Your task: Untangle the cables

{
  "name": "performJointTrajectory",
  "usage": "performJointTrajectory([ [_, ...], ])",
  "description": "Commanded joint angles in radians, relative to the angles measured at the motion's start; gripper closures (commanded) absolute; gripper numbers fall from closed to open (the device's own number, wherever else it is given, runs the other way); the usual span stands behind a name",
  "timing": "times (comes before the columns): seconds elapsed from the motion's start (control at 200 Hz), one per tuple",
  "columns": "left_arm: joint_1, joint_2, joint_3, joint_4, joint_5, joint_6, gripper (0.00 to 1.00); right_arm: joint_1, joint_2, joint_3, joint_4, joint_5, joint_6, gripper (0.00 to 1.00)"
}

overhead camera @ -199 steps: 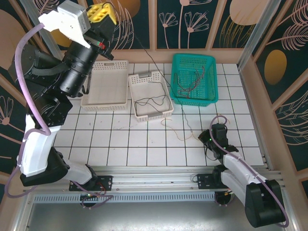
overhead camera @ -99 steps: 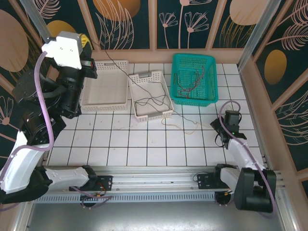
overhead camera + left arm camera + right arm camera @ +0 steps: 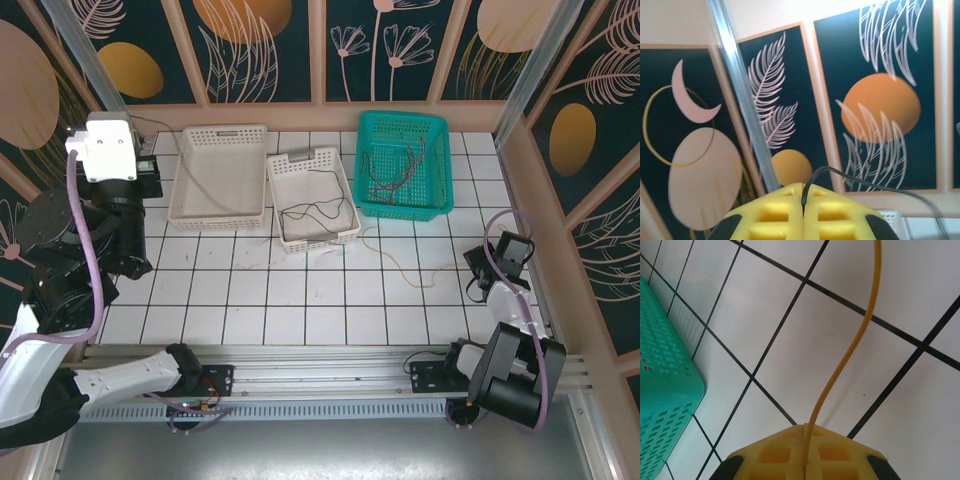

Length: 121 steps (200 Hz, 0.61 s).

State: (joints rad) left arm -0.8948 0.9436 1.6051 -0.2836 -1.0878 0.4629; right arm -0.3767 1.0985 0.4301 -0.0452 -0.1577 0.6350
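While the left fingers [image 3: 772,212] pinch a black cable [image 3: 824,168], the right fingers [image 3: 775,455] clamp a yellowish cable [image 3: 845,360] (trailing over the table [image 3: 300,300]); more cables [image 3: 395,180] lie in the teal basket [image 3: 403,117].

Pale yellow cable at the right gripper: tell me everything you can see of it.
The pale yellow cable is a very thin, limp, smooth wire. One end is pinched in the shut right gripper. From there it curves over the white tiled table, lying in loose waves toward the left.
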Motion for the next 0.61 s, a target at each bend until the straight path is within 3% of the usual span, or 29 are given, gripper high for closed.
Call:
performJointTrajectory([
  [0.0,0.004,-0.020,-0.065,0.076,-0.123,0.117,1.00,-0.011,-0.024,-0.006,0.008,0.047,0.011,1.00],
  [0.18,0.005,-0.021,-0.057,-0.090,-0.026,-0.083,1.00,0.015,-0.047,-0.010,0.012,0.038,0.007,1.00],
  [0.295,0.004,0.037,-0.049,-0.147,0.068,-0.187,1.00,0.096,-0.109,-0.005,0.040,0.025,-0.018,1.00],
  [0.45,0.005,0.109,-0.014,-0.099,0.172,-0.223,1.00,0.288,-0.103,0.034,0.000,0.133,-0.078,1.00],
  [0.601,0.005,0.210,0.121,-0.065,0.273,-0.216,1.00,0.353,-0.108,0.017,0.014,0.124,-0.070,1.00],
])
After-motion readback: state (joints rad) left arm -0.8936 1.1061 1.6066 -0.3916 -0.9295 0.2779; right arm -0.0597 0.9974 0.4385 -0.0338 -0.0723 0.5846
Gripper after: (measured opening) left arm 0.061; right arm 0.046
